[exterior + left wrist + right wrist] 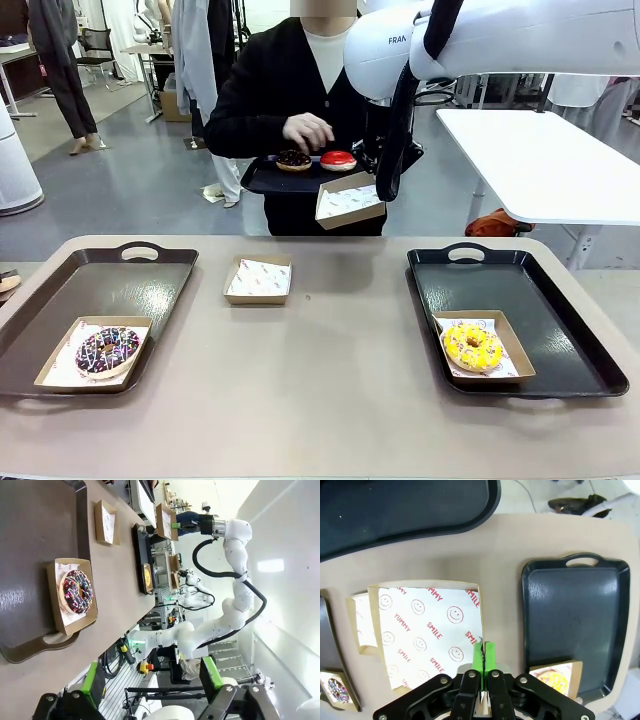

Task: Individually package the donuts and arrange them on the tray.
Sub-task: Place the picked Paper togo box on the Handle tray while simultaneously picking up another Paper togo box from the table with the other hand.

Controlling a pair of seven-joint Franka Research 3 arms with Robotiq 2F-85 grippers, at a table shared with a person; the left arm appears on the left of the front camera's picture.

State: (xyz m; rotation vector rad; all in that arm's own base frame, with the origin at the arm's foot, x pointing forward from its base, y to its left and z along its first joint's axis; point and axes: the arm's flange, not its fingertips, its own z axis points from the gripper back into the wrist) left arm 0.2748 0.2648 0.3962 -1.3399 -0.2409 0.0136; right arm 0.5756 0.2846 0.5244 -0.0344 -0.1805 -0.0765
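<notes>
Right pincer [483,652] pressed together on the rim of a held box [425,630], cardboard with white paper printed SMILE/YUMMY, nothing in it. In the front view the right pincer [375,172] has that held box [349,200] raised off the worktop [330,380], tilted, just beside the near edge of the person's tray [262,180]. On that dark tray sit the red donut [338,159] and a dark chocolate donut [294,158], side by side; the person's hand [308,130] is right over the chocolate one, contact unclear. Below, on the worktop between the two big trays, is an empty box [259,279] with the same paper. Right tray [500,270] carries the yellow donut [472,346] in its own box at the near corner. Left tray [110,285] carries the sprinkled chocolate donut [107,351], also boxed, at the near-right corner. Left pincer [152,680] is spread wide, green pads [95,682] well apart, nothing between them, off beyond the left tray's end; from it the sprinkled chocolate donut [76,591] shows in its box on the tray.
</notes>
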